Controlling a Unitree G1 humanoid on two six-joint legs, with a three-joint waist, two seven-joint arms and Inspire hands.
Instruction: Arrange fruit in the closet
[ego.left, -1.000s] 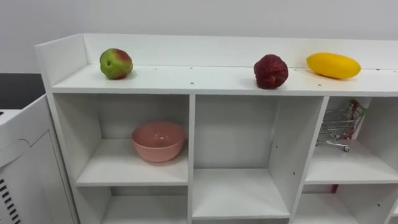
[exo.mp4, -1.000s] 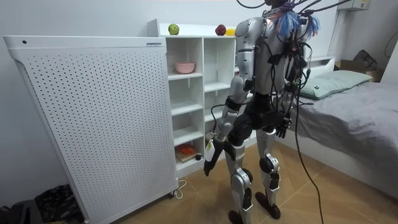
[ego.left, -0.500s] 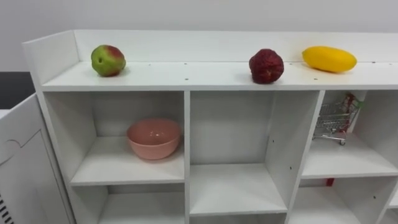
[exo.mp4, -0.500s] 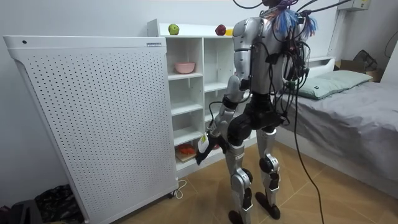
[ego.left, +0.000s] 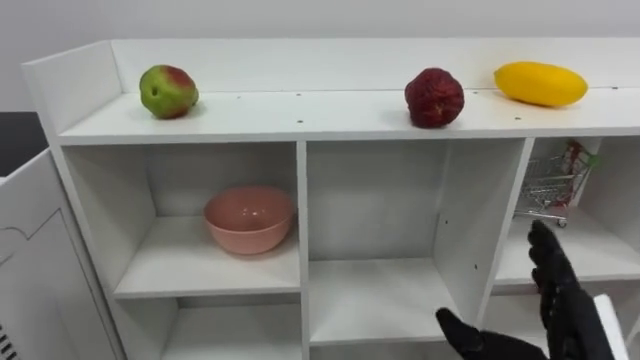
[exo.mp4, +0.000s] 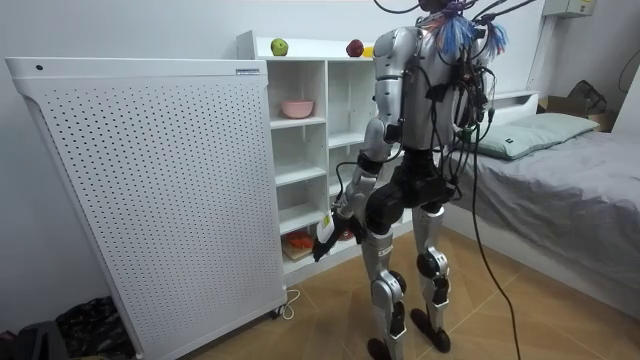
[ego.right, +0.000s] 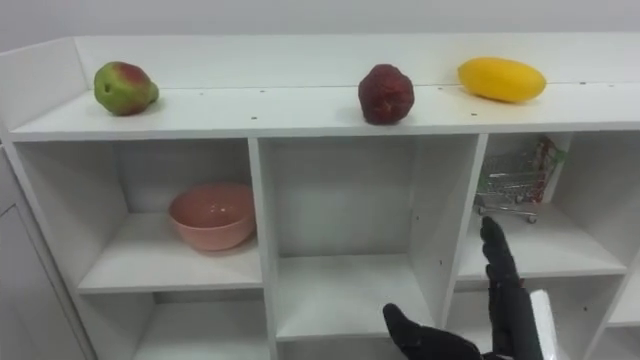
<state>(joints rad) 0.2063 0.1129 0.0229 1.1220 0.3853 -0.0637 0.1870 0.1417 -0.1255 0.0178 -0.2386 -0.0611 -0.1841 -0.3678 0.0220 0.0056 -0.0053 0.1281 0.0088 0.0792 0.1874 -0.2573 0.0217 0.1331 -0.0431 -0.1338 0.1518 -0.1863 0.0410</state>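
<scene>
Right hand (ego.left: 568, 315) held up, fingers straight, thumb spread wide.

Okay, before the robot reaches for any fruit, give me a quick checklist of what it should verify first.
1. Right hand holds nothing, fingers straight: ok.
2. Apple, red fruit and yellow fruit sit well apart on the top shelf: ok.
3. Middle compartment has room for fruit: ok.
4. Bowl upright in the left compartment: ok.
5. Gap between right hand and toy cart: cannot tell.
</scene>
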